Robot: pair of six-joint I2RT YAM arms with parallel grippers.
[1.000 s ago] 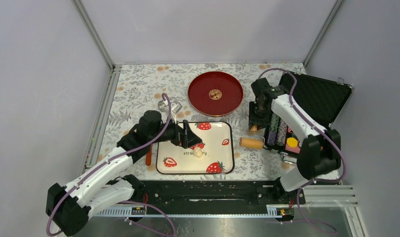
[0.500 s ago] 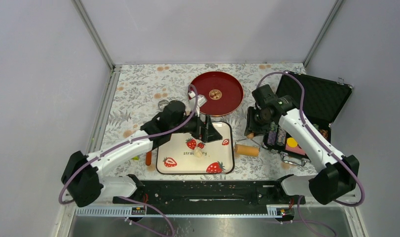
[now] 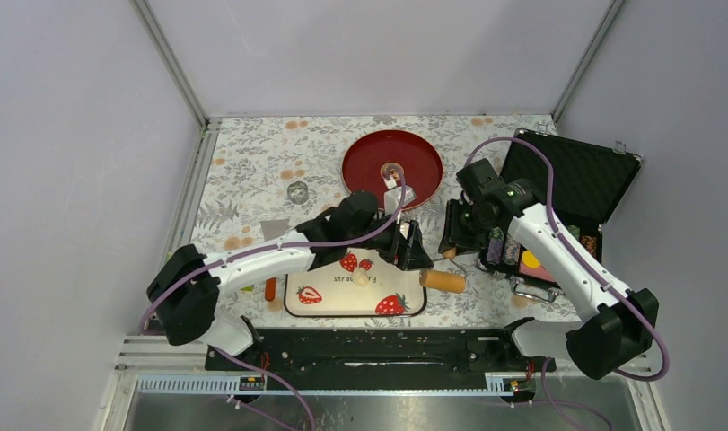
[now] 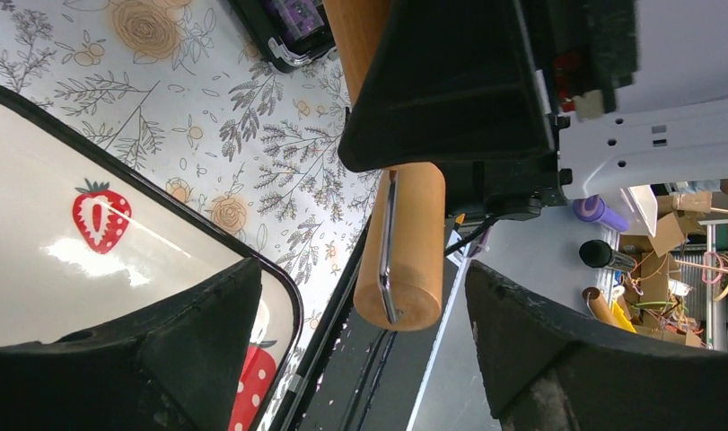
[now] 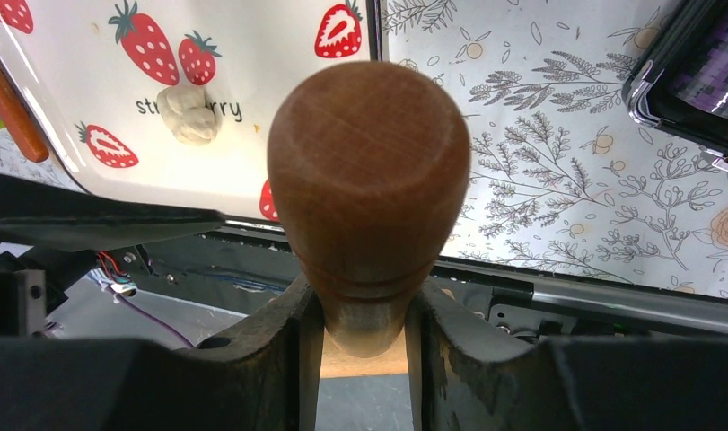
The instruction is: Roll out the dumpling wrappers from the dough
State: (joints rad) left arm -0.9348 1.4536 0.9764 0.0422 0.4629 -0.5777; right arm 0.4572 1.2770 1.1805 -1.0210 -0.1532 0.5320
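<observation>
Dough [image 3: 362, 279]: sits as a small off-white lump near the middle of the strawberry tray [image 3: 337, 307], on the printed lettering, touching neither gripper. Looks lumpy and unflattened in the right wrist view.

Roller [image 3: 442, 281]: lies just off the tray's edge, at 3 o'clock from the dough, tan and wooden, with its long axis running roughly 9 to 3 in the overhead view. Cannot tell whether resting on the floral cloth [image 3: 252, 162] or lifted just clear of it.

Right gripper [image 5: 364, 310]: clamps narrow on the roller's neck, just under its dark rounded end, one finger on each side. Sits at 1 o'clock from the roller's body in the overhead view, just beside the open black case [image 3: 575, 175].

Left gripper [image 3: 412, 250]: hangs over the tray's corner at 2 o'clock from the dough, jaws spread wide, holding nothing. Frames the roller's free end in the gap between the fingers in its wrist view, touching neither finger.

Red plate [image 3: 369, 171]: stands at 12 o'clock from the tray, apart from it, with a gold emblem at its centre.

Ring cutter [image 3: 297, 190]: rests on the cloth at 10 o'clock from the tray, well apart from both grippers.

Orange-handled tool [image 3: 269, 289]: lies at 9 o'clock, just beside the tray's left edge.
</observation>
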